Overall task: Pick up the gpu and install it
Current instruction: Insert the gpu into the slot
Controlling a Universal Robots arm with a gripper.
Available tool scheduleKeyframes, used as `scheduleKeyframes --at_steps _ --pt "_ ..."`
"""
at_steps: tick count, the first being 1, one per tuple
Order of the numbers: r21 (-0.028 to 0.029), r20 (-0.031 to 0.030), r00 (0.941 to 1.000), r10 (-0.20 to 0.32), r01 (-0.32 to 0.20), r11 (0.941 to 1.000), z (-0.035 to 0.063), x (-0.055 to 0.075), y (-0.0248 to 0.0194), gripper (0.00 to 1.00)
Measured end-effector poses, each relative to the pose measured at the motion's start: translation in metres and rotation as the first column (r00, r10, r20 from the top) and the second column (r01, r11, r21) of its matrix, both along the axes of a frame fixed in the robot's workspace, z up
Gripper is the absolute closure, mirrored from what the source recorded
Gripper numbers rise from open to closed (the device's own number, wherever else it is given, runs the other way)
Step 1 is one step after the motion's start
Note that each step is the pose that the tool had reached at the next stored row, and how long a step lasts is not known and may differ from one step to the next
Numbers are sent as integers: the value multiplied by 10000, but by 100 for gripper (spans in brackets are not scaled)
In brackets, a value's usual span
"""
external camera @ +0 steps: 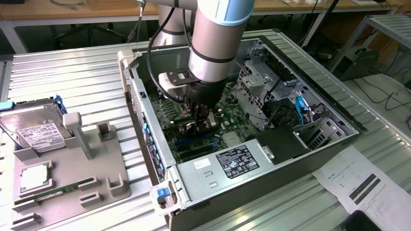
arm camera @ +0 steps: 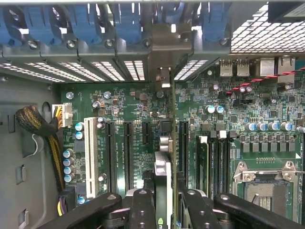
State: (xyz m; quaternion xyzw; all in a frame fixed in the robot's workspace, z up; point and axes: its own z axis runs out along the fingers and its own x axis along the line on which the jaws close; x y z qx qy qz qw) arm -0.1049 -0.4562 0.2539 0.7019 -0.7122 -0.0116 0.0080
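While claw (arm camera: 164,198), partway closed, clamps gpu (arm camera: 163,174), card hangs inside computer case (external camera: 136,96) over motherboard (arm camera: 224,129).

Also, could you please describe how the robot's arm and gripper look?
The arm is a silver-grey cylinder with light blue trim and a black band; a black cable runs alongside it. A pale bracket sits at the wrist. The gripper is black, its fingers jointed links with round pins.

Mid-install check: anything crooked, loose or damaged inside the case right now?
Nothing stands out. The thin flat gpu card sits straight, edge-on, in the gripper above the green motherboard; no bent or loose parts show. Which slot it is over, I cannot tell.
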Motion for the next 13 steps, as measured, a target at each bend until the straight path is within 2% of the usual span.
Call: scheduleKeyframes --at_steps 6,9,13 --pt "1 -30 10000 2 -2 10000 -1 14 -8 73" --pt "1 -64 10000 1 -1 10000 -3 34 -10 73" --pt "0 -65 10000 1 -1 10000 -4 35 -10 73"
